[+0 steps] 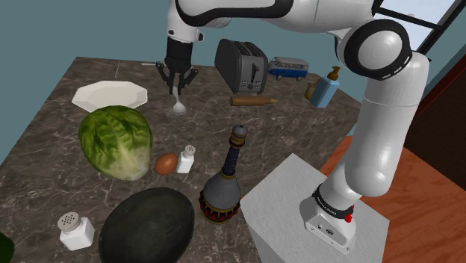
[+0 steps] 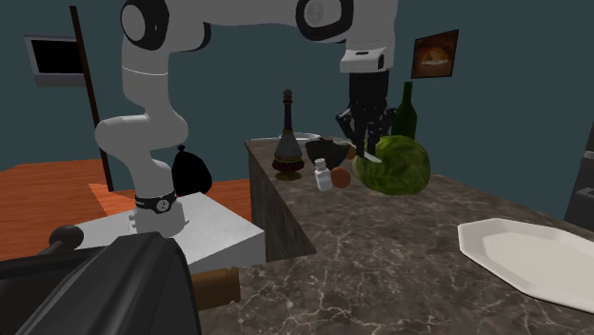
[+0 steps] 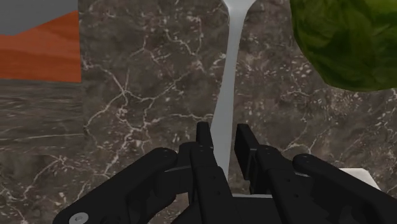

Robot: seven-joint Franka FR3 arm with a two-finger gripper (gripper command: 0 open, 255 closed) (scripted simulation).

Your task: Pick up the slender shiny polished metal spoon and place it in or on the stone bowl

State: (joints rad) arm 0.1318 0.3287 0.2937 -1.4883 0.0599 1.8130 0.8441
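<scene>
Black two-finger gripper [image 1: 177,88] points straight down from the white arm, jaws clamped on the thin handle of the slender pale glossy spoon [image 1: 178,106]. The spoon is held roughly level over the dark veined marble desk [image 1: 45,149], beside the white octagonal plate [image 1: 110,95]; tip contact unclear. The dark rounded stone bowl [image 1: 145,228], cut by the shoulder view's bottom edge, sits well apart in front of the wrinkled green lettuce [image 1: 116,142].

Pale spoon [image 1: 178,104] held roughly level, scoop out to the side; dark bowl [image 1: 147,228] well apart.

A dark veined stone counter [image 1: 299,127] is carrying a black two-slot toaster [image 1: 243,66] and a green lettuce head [image 1: 116,140], suggesting a kitchen.
</scene>
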